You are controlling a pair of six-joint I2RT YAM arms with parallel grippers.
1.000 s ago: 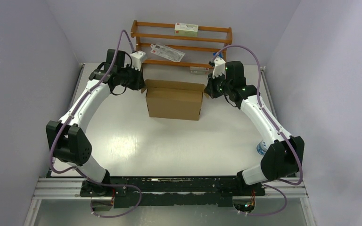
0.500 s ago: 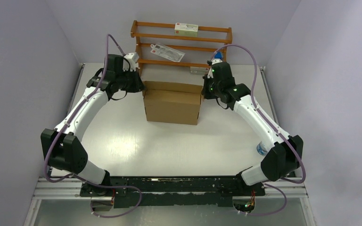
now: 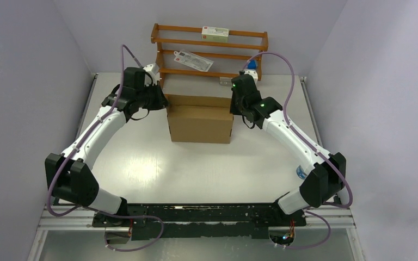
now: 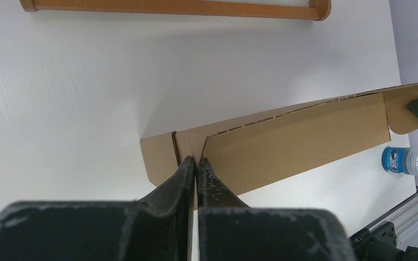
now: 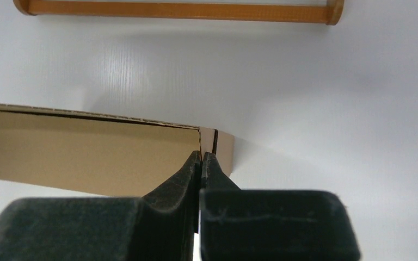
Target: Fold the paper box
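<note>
Your box (image 3: 200, 120) is held up above the back middle of the tabletop (image 3: 196, 163), just in front of the rack (image 3: 209, 41), folded into a box shape. Your left gripper (image 4: 196, 163) is clenched on the box's left end, pinching a cardboard edge. Your right gripper (image 5: 201, 157) pinches the right end the same way. A blue-labelled jar (image 4: 405, 160) stands well apart.

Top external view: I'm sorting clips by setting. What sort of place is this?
Probably a robot lab test cell: plain lilac walls around a white table, two arms bolted to a metal rail, a wooden rack.
</note>
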